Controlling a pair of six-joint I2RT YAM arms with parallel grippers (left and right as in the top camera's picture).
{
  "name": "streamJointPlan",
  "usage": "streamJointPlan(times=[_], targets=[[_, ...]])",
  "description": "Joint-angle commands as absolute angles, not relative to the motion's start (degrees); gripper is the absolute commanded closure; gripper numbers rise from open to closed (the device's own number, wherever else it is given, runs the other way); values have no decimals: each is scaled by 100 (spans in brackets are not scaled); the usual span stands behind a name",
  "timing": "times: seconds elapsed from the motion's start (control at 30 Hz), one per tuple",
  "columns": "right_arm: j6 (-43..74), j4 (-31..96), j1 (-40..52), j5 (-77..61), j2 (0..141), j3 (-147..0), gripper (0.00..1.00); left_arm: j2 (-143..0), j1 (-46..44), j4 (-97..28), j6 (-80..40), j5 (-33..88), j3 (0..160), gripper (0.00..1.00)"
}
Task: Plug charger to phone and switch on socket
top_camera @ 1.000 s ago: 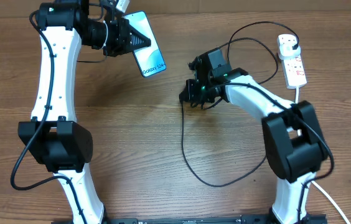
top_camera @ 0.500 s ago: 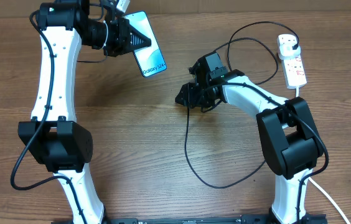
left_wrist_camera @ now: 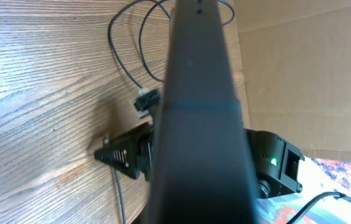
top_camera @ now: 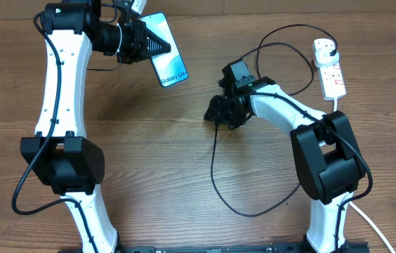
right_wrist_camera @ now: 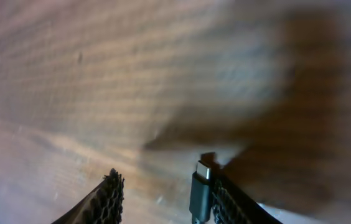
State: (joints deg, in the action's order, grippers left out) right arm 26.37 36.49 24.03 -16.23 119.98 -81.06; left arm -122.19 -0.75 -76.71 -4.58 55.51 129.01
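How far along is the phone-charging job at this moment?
Done: the left gripper holds the phone lifted, and the charger already runs to the socket. In hand: the right gripper stands open, the connector tip against one finger. Left: grip the tip, plug it into the phone, switch the socket on.

Only one readable string: "Galaxy S24", dark letters on the light-blue screen of the phone (top_camera: 175, 65), seen from overhead. It sits at the phone's lower end and runs along its short side, so it reads tilted with the phone. The socket (top_camera: 330, 68), well off to the right of the phone, has red markings on its white top; too small to read, can't tell if they're letters or symbols. The left wrist view has the phone edge-on, with nothing legible there. The right wrist view gives no text either.
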Motion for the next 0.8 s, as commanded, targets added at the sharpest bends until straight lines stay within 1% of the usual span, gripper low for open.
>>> streamJointPlan(times=[0.0,0.1,0.23,0.27,0.33,0.4,0.43,0.5,0.53,0.6,0.67,0.73,0.77], targets=[[2836,3667,2394,-224,12046,-8097,48,-12064,-115,-7669,-517,5804,12947,96],[2834,3730,2394,154,12046,-8112,40,-12064,-115,-7671,-517,5802,12947,96],[2823,3850,2394,296,12046,-8158,37,-12064,-117,-7669,-517,5802,12947,96],[2803,3896,2405,246,12046,-8200,33,-12064,-117,-7666,-515,5802,12947,96],[2281,3833,2425,-589,12046,-8248,30,-12064,-117,-7664,-515,5800,12947,96],[1378,3645,2429,-2003,12046,-8259,26,-12064,-117,-7664,-513,5798,12947,96],[1125,3573,2427,-2528,12046,-8259,24,-12064,-117,-7666,-513,5800,12947,96],[958,3424,2425,-3177,12046,-8259,23,-12064,-117,-7669,-513,5800,12947,96],[950,3389,2425,-3229,12046,-8259,23,-12064,-117,-7669,-513,5800,12947,96],[1000,3385,2427,-2829,12046,-8263,22,-12064,-117,-7669,-513,5800,12947,96],[1238,3527,2443,-1957,12046,-8265,20,-12064,-117,-7669,-513,5800,12947,96],[1372,3861,2495,-296,12046,-8276,16,-12064,-117,-7666,-515,5800,12947,96],[1372,3924,2506,16,12046,-8276,14,-12064,-117,-7666,-513,5800,12947,96]])
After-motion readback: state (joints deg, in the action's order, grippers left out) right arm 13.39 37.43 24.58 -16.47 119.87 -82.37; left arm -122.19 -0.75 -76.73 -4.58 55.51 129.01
